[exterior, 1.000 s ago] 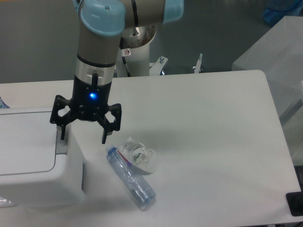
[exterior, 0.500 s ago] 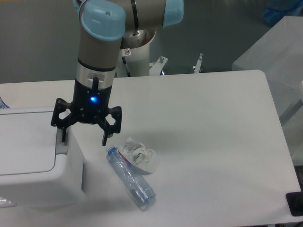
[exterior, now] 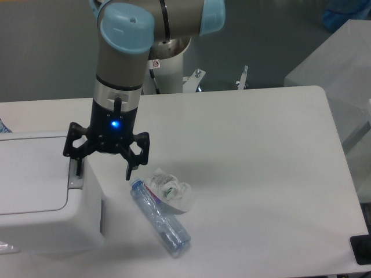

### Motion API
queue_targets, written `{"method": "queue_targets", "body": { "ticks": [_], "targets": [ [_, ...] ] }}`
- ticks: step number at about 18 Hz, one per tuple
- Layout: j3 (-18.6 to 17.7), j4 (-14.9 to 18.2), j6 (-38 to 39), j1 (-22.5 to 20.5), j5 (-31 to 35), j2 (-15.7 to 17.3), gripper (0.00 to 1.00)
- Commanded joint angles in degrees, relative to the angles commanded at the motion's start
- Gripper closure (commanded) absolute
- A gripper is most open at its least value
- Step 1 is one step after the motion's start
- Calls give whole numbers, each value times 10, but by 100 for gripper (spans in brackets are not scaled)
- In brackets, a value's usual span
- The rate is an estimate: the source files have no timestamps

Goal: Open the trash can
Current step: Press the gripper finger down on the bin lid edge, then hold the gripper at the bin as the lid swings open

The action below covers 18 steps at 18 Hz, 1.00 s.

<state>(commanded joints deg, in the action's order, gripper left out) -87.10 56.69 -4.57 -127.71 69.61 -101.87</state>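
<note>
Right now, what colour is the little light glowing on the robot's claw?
Blue. The light glows just above the black claw, plain in the fixed camera view.

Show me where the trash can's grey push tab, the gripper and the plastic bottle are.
Grey push tab (exterior: 75, 176), fixed camera view, on its flat top by the lid's right edge.
Gripper (exterior: 104, 166), fixed camera view, midway between its spread fingertips.
Plastic bottle (exterior: 160, 218), fixed camera view, on the middle of its clear body.
</note>
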Motion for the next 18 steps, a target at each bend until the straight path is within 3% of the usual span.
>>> {"method": "queue_targets", "body": {
  "ticks": [14,18],
  "targets": [
    [0,0,0,0,0,-1,0],
    [30,0,-6,-1,1,-2,0]
  ]
}}
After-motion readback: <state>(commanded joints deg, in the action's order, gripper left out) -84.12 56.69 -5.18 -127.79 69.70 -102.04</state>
